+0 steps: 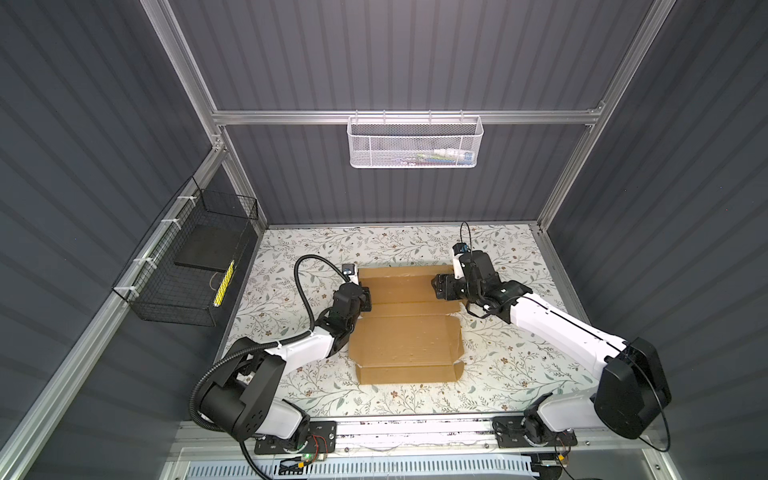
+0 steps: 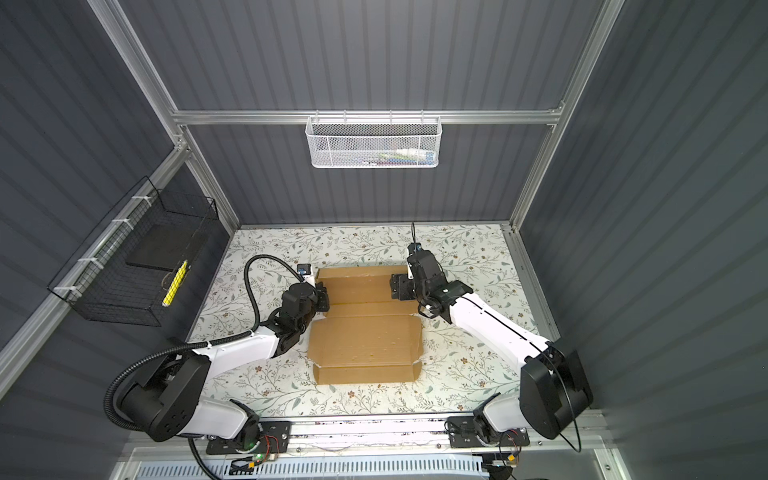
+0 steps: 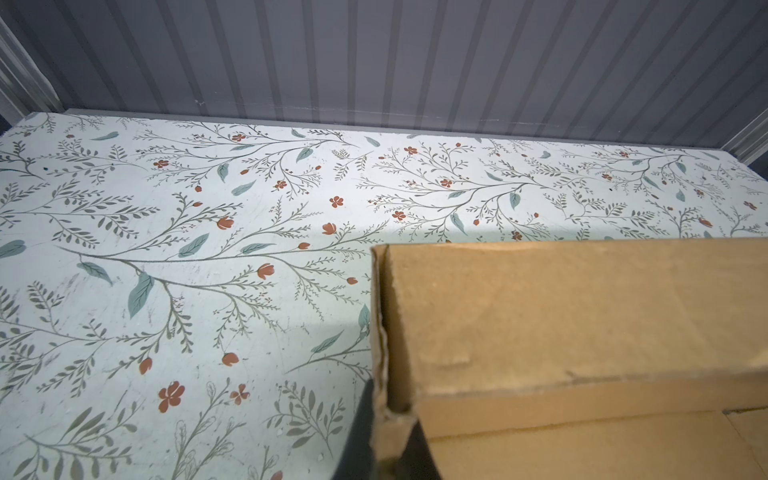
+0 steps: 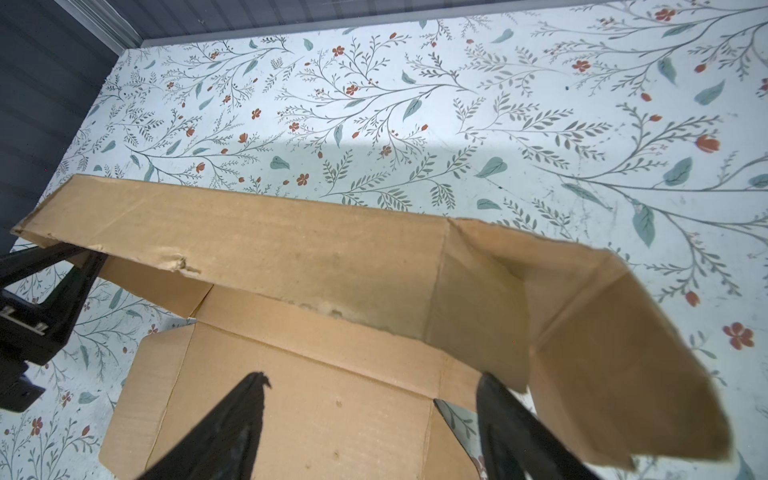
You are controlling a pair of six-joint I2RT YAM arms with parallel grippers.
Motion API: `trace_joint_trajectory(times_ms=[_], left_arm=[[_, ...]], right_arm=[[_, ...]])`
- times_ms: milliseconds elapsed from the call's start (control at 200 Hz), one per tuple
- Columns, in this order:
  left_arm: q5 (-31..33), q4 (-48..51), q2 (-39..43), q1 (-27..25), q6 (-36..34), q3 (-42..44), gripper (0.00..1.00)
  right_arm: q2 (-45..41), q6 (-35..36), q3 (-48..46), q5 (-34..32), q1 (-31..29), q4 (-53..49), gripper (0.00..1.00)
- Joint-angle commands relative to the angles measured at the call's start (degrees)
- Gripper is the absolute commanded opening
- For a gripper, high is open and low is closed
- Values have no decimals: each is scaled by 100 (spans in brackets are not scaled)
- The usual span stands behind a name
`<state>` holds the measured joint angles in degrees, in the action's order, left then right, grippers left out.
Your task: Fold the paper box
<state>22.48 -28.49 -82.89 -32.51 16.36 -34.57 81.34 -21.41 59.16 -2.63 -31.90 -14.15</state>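
Paper box (image 1: 405, 340): a plain brown corrugated cardboard sheet, die-cut with creases and flaps. It lay in the middle of the floral-printed worktop (image 1: 519, 374), between the two arms. The large centre panel and the near flap were flat, and the far strip stood raised. The right wrist view showed the strip's end flap (image 4: 602, 353) bent upward and a small torn dent on the strip's face.

Left pincer (image 1: 365, 300) was clamped on the raised strip's left end. In the left wrist view its dark fingers (image 3: 357, 436) sat either side of the cardboard edge.

Right pincer (image 4: 372, 382) was spread wide over the box's far right part, gripping nothing.

Hard to read:
- The left fingertips were cut off by the frame edge.
- In both top views the pincer bodies covered the box's far corners.
- Whether a right fingertip touched the bent flap could not be told.
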Motion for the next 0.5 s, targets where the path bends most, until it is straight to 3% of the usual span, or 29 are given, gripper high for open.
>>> trace_joint_trajectory(times_ms=[0, 490], left_arm=[[-200, 300, -105, 26, 158, -41, 0], [-262, 291, -86, 30, 179, -41, 0]], right_arm=[[40, -27, 81, 176, 25, 116, 80], [125, -228, 96, 639, 22, 272, 79]])
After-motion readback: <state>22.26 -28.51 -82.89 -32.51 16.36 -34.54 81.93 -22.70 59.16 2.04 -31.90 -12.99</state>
